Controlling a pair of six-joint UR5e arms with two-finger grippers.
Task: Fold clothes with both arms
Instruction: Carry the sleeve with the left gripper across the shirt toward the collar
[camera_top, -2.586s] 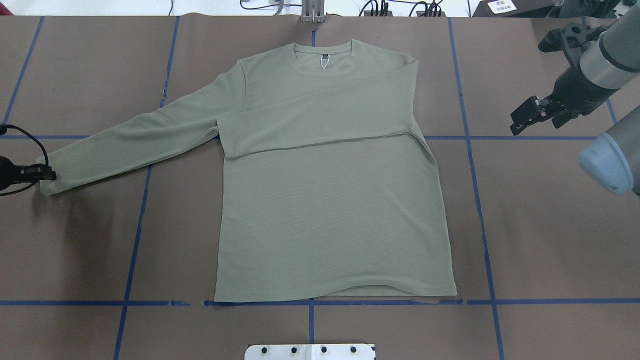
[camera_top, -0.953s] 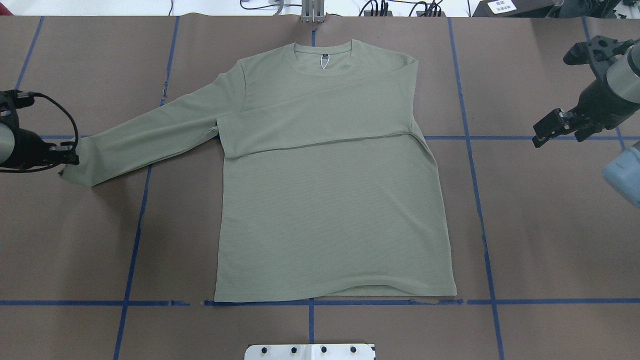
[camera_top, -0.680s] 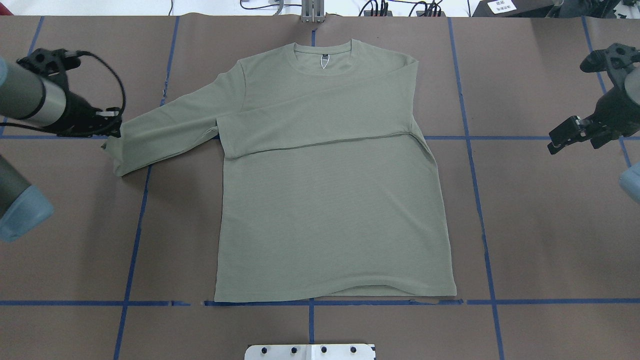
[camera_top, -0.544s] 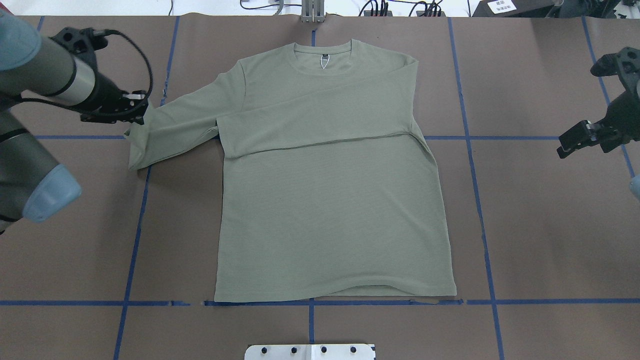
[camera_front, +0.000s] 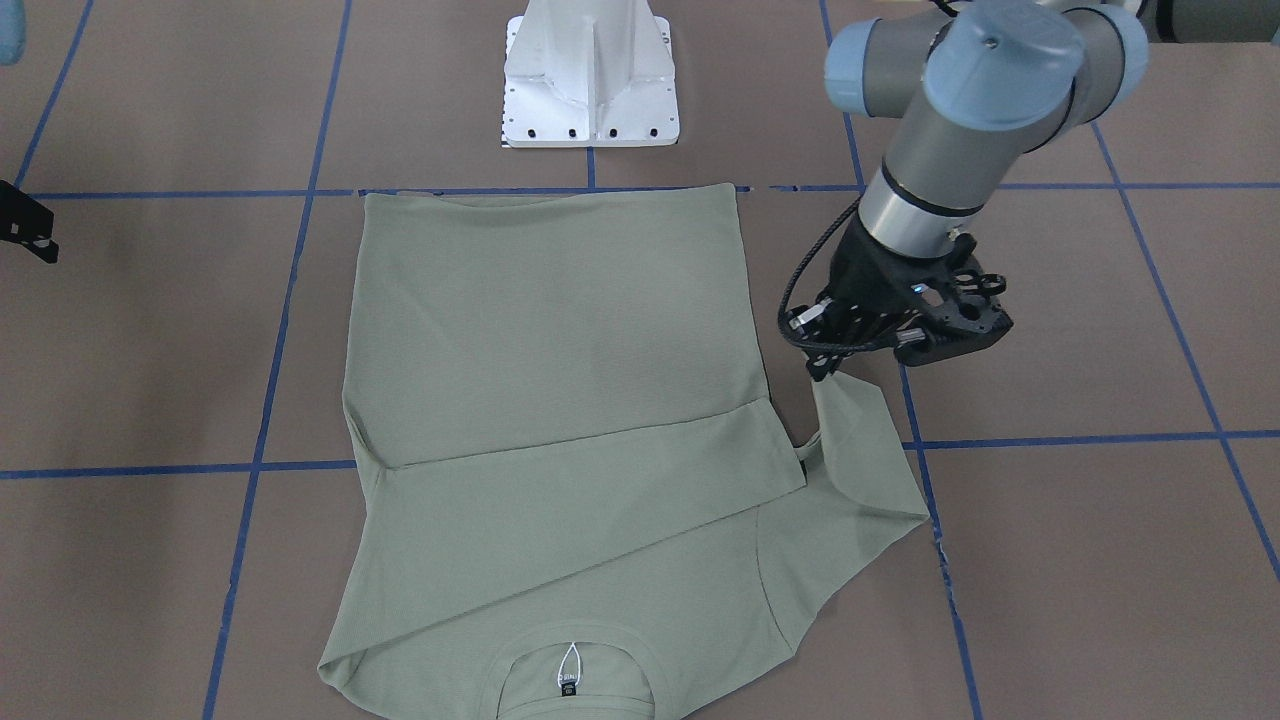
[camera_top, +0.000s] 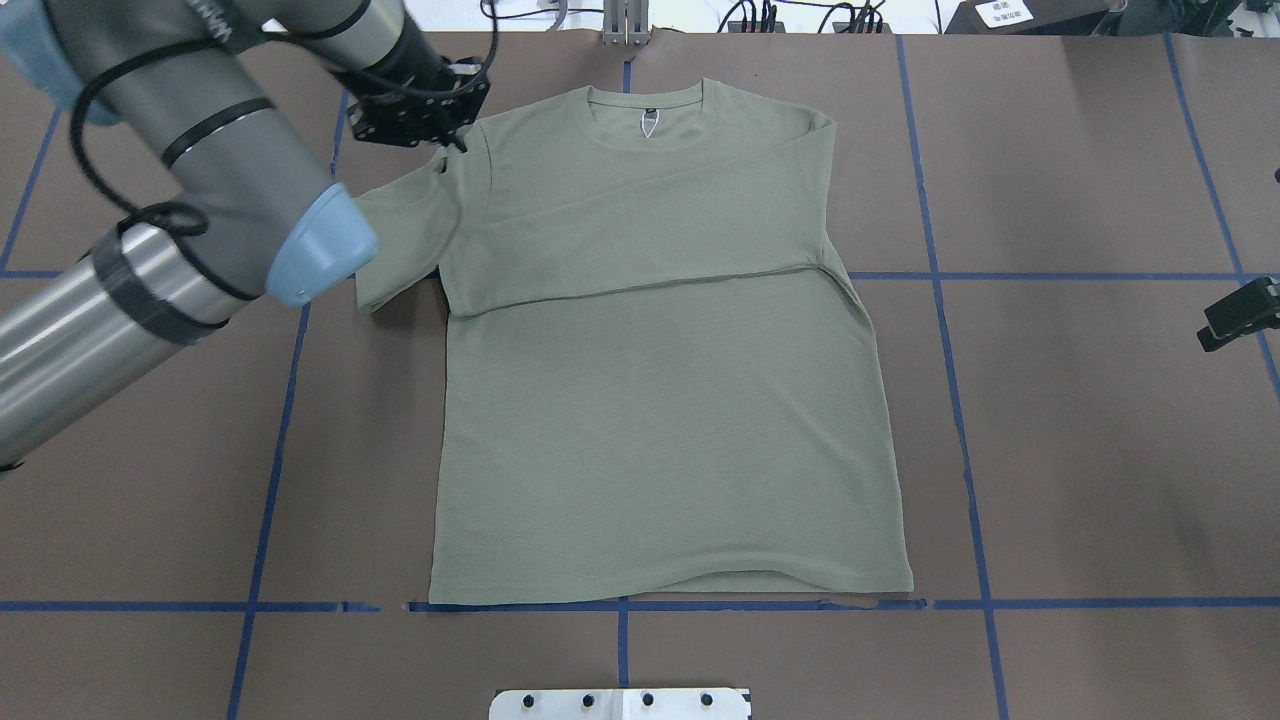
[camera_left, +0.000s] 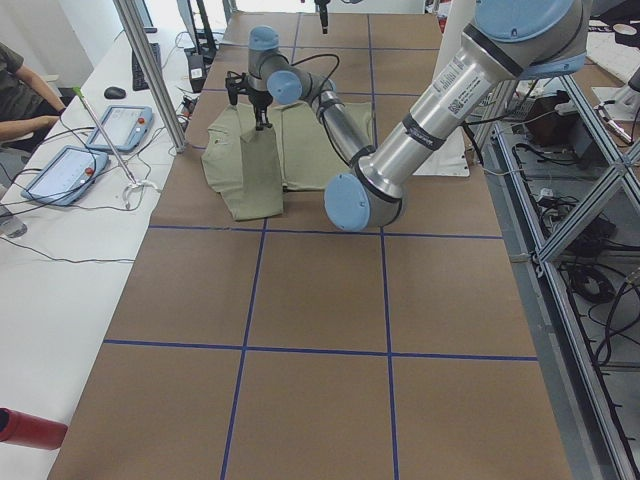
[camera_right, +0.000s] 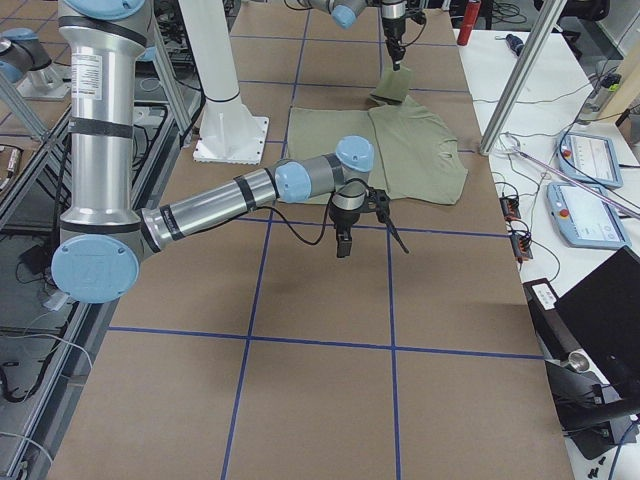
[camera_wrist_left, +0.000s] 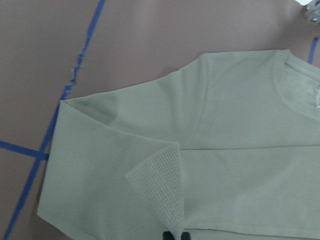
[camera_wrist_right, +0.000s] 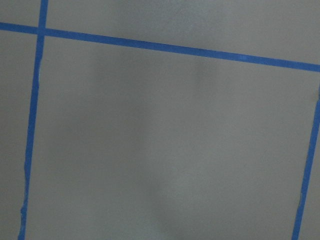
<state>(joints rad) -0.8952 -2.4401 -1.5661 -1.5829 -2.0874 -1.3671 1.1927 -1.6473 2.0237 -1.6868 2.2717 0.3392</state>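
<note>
One thin pinch carries this whole fold. Front-facing view first: the left gripper (camera_front: 820, 370) is pressed together on the cuff (camera_front: 838, 388) of the sleeve (camera_front: 865, 460). That sleeve hangs from the gripper and doubles back just beside the long-sleeved shirt (camera_front: 560, 330), which lies flat on the desk (camera_front: 1080, 330). If that knit edge slides out, I'd expect the sleeve to drop short in a heap. Overhead now, the gripper sits by the shoulder seam with the sleeve bellying toward the robot. Sweep across too low and it could drag the other sleeve (camera_top: 640, 235), already laid over the chest, out of line. Left side view: cloth drapes straight down from the gripper, plenty of slack. Right side view: the right gripper (camera_right: 370, 240), jaws spread and empty, hovers well apart from the shirt's side, too far to steady anything. Left wrist view: the cuff is turned up at the fingertips (camera_wrist_left: 170, 235). Right wrist view: bare desk and blue tape (camera_wrist_right: 165, 47) only.
</note>
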